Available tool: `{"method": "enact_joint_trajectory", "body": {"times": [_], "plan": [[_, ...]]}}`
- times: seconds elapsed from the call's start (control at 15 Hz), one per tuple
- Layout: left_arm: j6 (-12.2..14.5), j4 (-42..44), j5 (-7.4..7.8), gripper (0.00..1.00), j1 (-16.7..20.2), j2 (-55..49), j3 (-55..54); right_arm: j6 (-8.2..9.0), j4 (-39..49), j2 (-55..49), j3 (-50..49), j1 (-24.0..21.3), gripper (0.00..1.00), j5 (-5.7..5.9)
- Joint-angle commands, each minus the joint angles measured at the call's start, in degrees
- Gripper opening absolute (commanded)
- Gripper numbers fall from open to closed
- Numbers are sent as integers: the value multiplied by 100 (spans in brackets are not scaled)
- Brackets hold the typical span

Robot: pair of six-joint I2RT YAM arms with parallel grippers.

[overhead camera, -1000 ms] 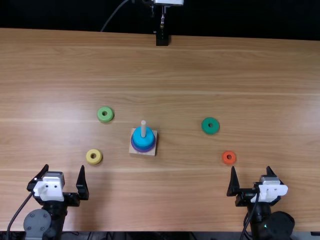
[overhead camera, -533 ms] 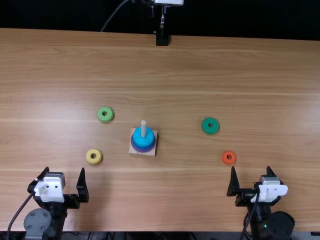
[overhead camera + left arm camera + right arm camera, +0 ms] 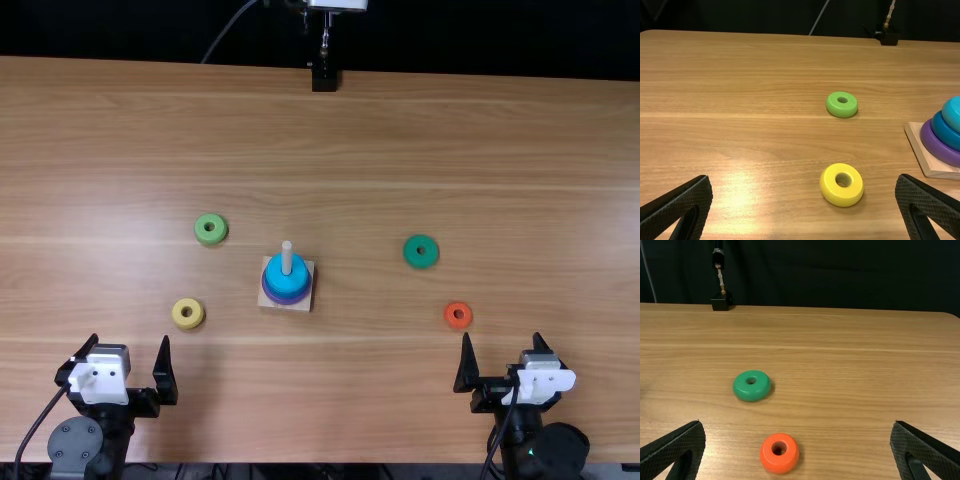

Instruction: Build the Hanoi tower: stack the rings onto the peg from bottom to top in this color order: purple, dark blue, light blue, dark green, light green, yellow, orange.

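Rings of purple [image 3: 934, 145], dark blue [image 3: 943, 132], light blue [image 3: 954, 114], dark green [image 3: 751, 392], light green [image 3: 842, 110], yellow [image 3: 841, 195] and orange [image 3: 779, 463] are brightening a light brown, grain-streaked surface [image 3: 350, 150].

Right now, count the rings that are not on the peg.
4. Left of the wooden base: the light green ring and, nearer the left gripper, the yellow ring. Right of it: the dark green ring and, nearer the right gripper, the orange ring.

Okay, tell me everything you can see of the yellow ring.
The yellow ring is a thick, rounded disc with a smooth, slightly glossy surface, perhaps plastic or painted wood, and a round hole through its middle. It lies flat and loose on the table, between the left gripper and the light green ring. Only the table touches it.
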Motion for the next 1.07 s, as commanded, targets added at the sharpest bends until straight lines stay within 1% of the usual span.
{"method": "enact_joint_trajectory", "body": {"times": [0.0, 0.33, 0.4, 0.6, 0.67, 0.73, 0.87, 1.0], "plan": [[67, -471, 4, 100, -29, -97, -607, -23, -419, -73, -352, -65, 100, -6], [67, -471, 4, 100, -20, -97, -607, -23, -440, -73, -344, -56, 100, 5], [67, -471, -6, 100, -20, -97, -607, 19, -450, -73, -361, -56, 100, 5], [67, -471, 4, 100, -20, -97, -607, 9, -176, -73, -273, -38, 100, 5], [67, -471, -6, 100, -20, -97, -607, -23, -123, -73, -62, -38, 100, 5], [67, -471, -6, 100, -20, -97, -607, -12, -71, -73, 315, -30, 100, 15], [67, -471, -6, 100, -20, -97, -607, 61, -81, -73, 1063, -30, 100, 15], [67, -471, -6, 100, -20, -97, -607, 93, -145, 850, 1783, -12, 100, 15]]}}
